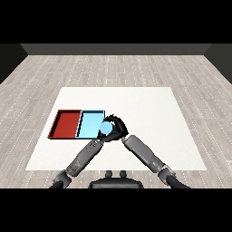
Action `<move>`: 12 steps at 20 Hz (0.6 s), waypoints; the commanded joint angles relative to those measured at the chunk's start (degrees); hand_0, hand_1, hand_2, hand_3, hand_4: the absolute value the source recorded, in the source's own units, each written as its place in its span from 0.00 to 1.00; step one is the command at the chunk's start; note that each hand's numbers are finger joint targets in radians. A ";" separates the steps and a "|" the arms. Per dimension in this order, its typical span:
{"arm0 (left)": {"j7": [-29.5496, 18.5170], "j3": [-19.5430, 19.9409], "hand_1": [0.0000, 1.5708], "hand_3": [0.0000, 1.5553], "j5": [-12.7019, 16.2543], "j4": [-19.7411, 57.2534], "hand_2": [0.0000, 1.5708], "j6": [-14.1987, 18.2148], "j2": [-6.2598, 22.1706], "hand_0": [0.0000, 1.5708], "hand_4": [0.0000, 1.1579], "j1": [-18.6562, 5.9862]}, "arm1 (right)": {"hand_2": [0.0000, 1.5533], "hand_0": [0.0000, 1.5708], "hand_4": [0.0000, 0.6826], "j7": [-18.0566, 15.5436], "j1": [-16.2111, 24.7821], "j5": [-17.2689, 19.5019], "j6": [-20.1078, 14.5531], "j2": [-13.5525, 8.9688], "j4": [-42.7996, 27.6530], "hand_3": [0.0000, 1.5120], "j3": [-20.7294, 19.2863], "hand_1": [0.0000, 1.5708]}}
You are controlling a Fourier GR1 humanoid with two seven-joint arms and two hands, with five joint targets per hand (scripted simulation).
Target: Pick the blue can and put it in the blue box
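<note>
Viewpoint: you are looking from the robot's head, above the near edge of the white table (149, 108).
Direction: you are facing down and forward across it, toward the wooden floor (118, 68).
Distance: you are seeing the whole tabletop.
Shared area: only one view is showing.

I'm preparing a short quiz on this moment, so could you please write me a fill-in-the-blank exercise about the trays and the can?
1. The blue can is held by the robot's ____ hand.
2. The red tray lies to the ____ of the light blue tray.
3. Both trays rest on a ____ table.

Missing words: right; left; white.
</note>
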 commanded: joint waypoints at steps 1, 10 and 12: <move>1.20 -4.04 0.61 0.55 0.92 -5.08 0.62 6.29 -2.41 0.61 0.60 1.82 | 0.93 0.92 0.89 -0.97 3.54 -1.95 -0.63 1.42 -2.05 0.92 3.29 0.92; 0.60 2.35 0.75 0.66 6.25 -1.11 0.75 -2.45 -2.42 0.75 0.54 -0.38 | 0.94 0.91 0.85 0.96 0.52 -2.19 -1.86 1.41 -1.90 0.92 1.67 0.91; 1.78 2.26 0.94 0.88 8.23 0.43 0.93 -1.85 -2.45 0.94 0.52 -1.79 | 0.93 0.89 0.81 4.56 1.18 -2.41 0.43 0.36 -4.31 0.92 -1.43 0.89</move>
